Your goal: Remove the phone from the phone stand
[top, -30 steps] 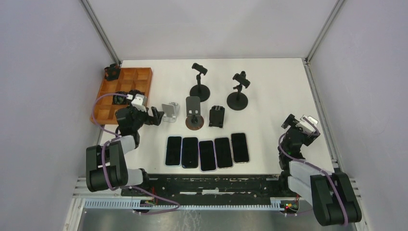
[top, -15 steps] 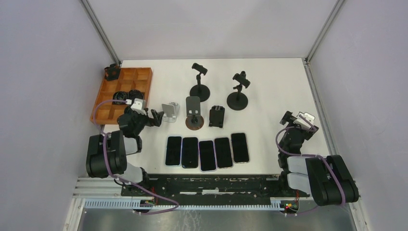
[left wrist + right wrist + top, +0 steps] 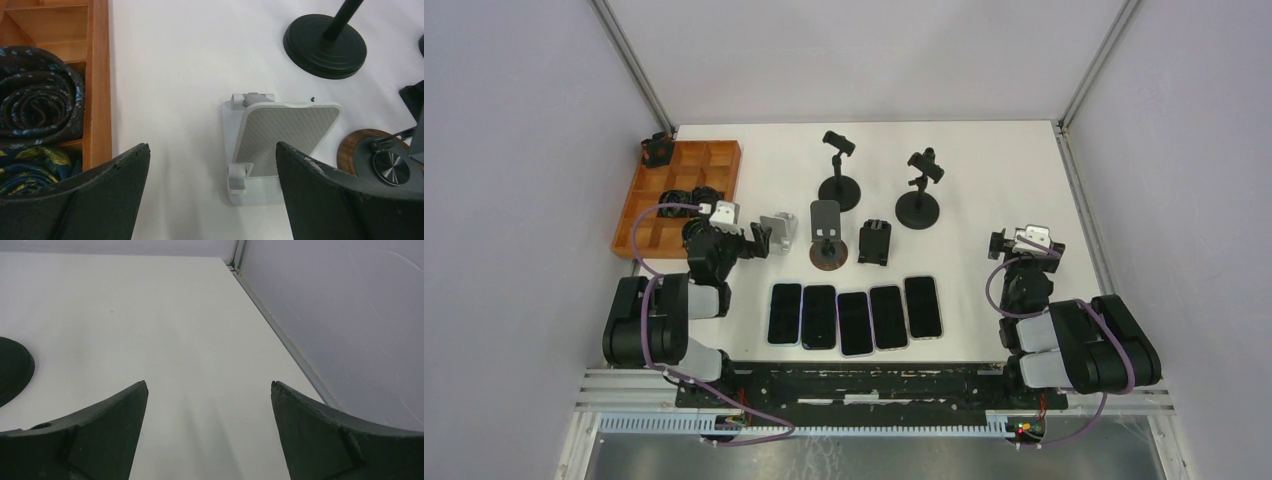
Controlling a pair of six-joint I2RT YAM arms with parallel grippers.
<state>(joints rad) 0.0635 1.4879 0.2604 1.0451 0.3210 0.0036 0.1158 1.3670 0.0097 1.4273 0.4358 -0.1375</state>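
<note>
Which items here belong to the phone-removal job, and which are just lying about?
Job: five phones, lying flat in a row; five empty phone stands.
Lying about: wooden tray; rolled ties inside it; small black item at tray's corner.

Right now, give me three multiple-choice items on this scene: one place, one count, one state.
1. The orange wooden compartment tray sits along the white table's: A) left edge B) right edge C) centre.
2. Black slab phones lying flat in the near row: A) three B) five C) seven.
3. The left gripper is: A) shut on a phone B) open, empty C) shut on a stand.
Key: 1A, it hugs the left side; 2B, five lie side by side; 3B, fingers wide apart, gripping nothing.
</note>
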